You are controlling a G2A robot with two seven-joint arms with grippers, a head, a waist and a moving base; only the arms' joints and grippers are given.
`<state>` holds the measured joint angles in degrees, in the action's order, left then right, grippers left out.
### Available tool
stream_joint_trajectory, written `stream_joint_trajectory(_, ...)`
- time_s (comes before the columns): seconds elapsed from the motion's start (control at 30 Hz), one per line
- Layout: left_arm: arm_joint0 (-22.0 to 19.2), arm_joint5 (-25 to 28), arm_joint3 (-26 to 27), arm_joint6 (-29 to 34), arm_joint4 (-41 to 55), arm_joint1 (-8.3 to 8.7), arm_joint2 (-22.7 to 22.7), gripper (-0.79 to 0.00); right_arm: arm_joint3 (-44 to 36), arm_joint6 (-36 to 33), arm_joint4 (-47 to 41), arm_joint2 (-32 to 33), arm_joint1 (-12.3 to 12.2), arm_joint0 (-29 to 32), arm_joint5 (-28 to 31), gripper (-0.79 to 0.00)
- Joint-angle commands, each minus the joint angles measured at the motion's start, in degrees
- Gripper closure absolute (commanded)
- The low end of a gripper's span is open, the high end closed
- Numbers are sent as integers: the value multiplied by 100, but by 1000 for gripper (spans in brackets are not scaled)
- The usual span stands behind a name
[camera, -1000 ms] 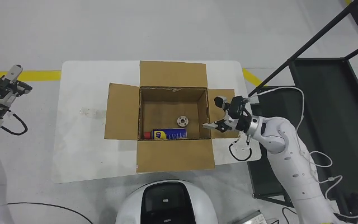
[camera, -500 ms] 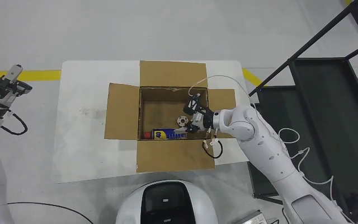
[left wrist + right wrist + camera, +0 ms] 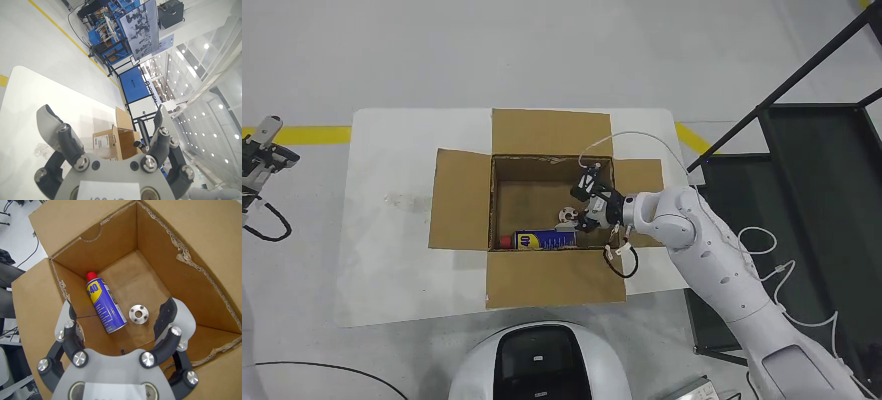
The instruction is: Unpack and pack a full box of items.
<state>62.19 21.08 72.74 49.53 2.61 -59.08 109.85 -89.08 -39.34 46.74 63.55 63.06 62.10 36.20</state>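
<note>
**The print around my box**

The blue spray can (image 3: 105,306) lies along the near wall inside the box (image 3: 170,237). It carries a large yellow brand mark by its red cap, and fine white lines of print run from there toward its base. On the box's left outer side is a white shipping label (image 3: 105,141) with barcodes, too small for me to read. In the room beyond the box, a blue panel (image 3: 132,85) and a white panel (image 3: 143,113) each bear a short logo word.
</note>
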Motion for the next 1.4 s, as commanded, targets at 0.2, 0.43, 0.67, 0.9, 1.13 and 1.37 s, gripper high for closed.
stream_joint_trajectory(0.2,0,0,0,0,0,0,0,-785,372,-361,497,-785,208,-591,-962,-785)
stream_joint_trajectory(0.43,0,0,0,0,0,0,0,-785,1061,-844,609,-1499,454,-1220,-1366,-785)
stream_joint_trajectory(0.67,0,0,0,0,0,0,0,-785,1656,-1249,582,-1712,570,-1484,-1639,-785)
stream_joint_trajectory(0.9,0,0,0,0,0,0,0,-785,2016,-1314,529,-1895,692,-1700,-1734,-776)
stream_joint_trajectory(1.13,0,0,0,0,0,0,0,-785,2081,-1505,407,-1869,735,-1888,-1655,-763)
stream_joint_trajectory(1.37,0,0,0,0,0,0,0,-785,2382,-1445,396,-2047,847,-2020,-1656,-662)
